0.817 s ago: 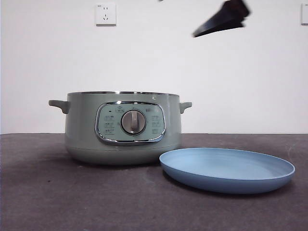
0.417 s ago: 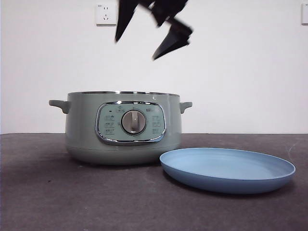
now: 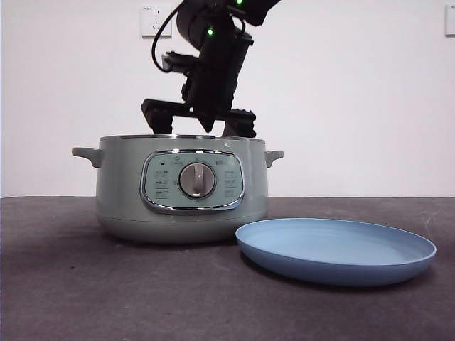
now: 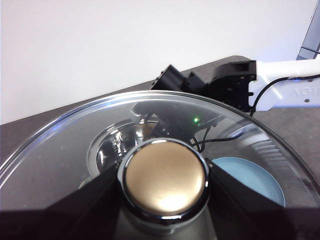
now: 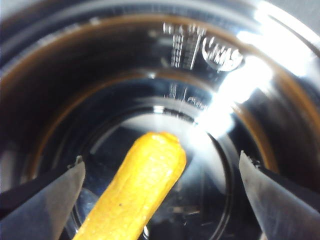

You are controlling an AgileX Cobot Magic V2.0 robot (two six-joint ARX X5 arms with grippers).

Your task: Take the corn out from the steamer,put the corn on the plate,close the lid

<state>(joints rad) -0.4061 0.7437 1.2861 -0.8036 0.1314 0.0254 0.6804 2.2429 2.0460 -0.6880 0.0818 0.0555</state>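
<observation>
In one second my right gripper (image 5: 160,185) has dropped from high above into the round sage-green steamer (image 3: 181,195), jaws spread wide either side of the glossy yellow corn cob (image 5: 137,192) lying inside. My left gripper (image 4: 165,182) clamps the clear glass lid's (image 4: 60,150) knob. Grasping comes next.

The black, blocky robot arm (image 3: 213,64) carries small green indicator lights, a looping black cable, and a white lettered link (image 4: 287,87).
</observation>
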